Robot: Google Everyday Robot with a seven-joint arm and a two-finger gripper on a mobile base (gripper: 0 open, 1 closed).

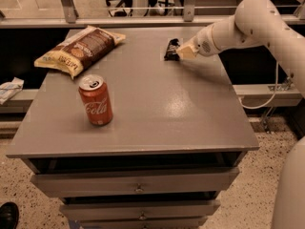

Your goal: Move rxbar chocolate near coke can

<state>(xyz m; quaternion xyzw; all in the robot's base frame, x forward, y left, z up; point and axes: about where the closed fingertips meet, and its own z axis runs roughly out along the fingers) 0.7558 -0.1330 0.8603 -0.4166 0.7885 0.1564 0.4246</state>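
Note:
The rxbar chocolate (171, 49), a small black wrapper, is at the far right of the grey table top (157, 109). My gripper (184, 52) is at the bar's right end and is shut on it, with the white arm reaching in from the right. The bar still lies on the surface. The coke can (96, 100), red with a silver top, stands upright at the front left, far from the bar and the gripper.
A brown-and-yellow chip bag (78, 49) lies at the far left of the table. Drawers (138, 187) sit below the front edge. A metal rail (143, 8) runs behind the table. A white cable (271, 92) hangs at the right.

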